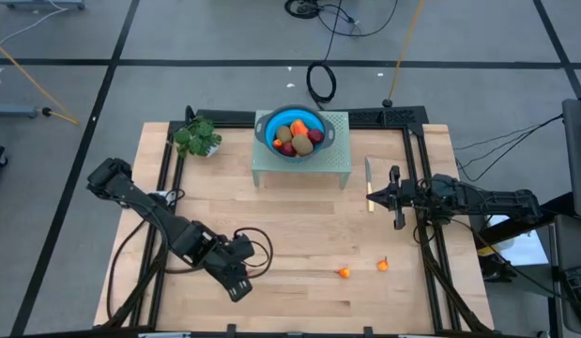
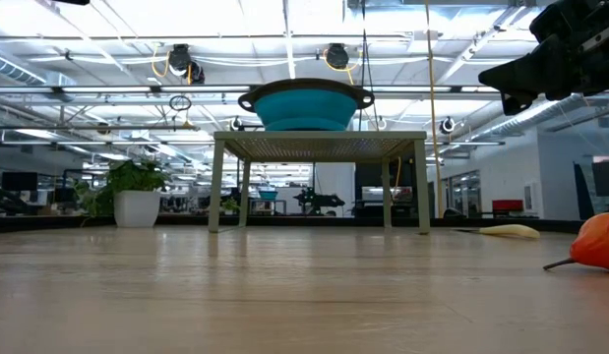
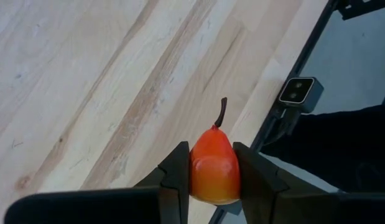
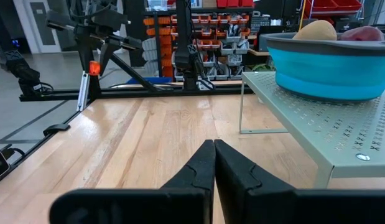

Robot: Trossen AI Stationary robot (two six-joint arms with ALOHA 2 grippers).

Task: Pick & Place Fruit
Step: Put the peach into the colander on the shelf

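My left gripper [image 3: 212, 154] hangs over the table's near left part [image 1: 239, 285], shut on a small orange-red, pear-shaped fruit [image 3: 213, 169] with a dark stem. That fruit also shows far off in the right wrist view [image 4: 92, 67]. Two tiny orange-red fruit [image 1: 344, 273] [image 1: 383, 266] lie on the wood toward the near right. A blue bowl [image 1: 295, 120] stands on a pale green stand [image 1: 304, 167] at the far middle. In the bowl lie several fruit [image 1: 296, 136], brown, dark red and orange. My right gripper [image 4: 214, 148] waits shut at the right [image 1: 376, 197]. My left gripper pinches the fruit's wide lower body [image 3: 198, 174] between its two fingers, one on each side. The fingers slant down from above. The stem [image 3: 222, 112] points away past the fingertips. The fruit is lifted clear of the table.
A green leafy bunch [image 1: 197, 138] stands at the far left corner. A slim yellow-handled knife [image 1: 368, 184] lies right of the stand. A black frame rail [image 1: 429, 239] runs along the table's sides. Bare wood lies between my left gripper and the stand.
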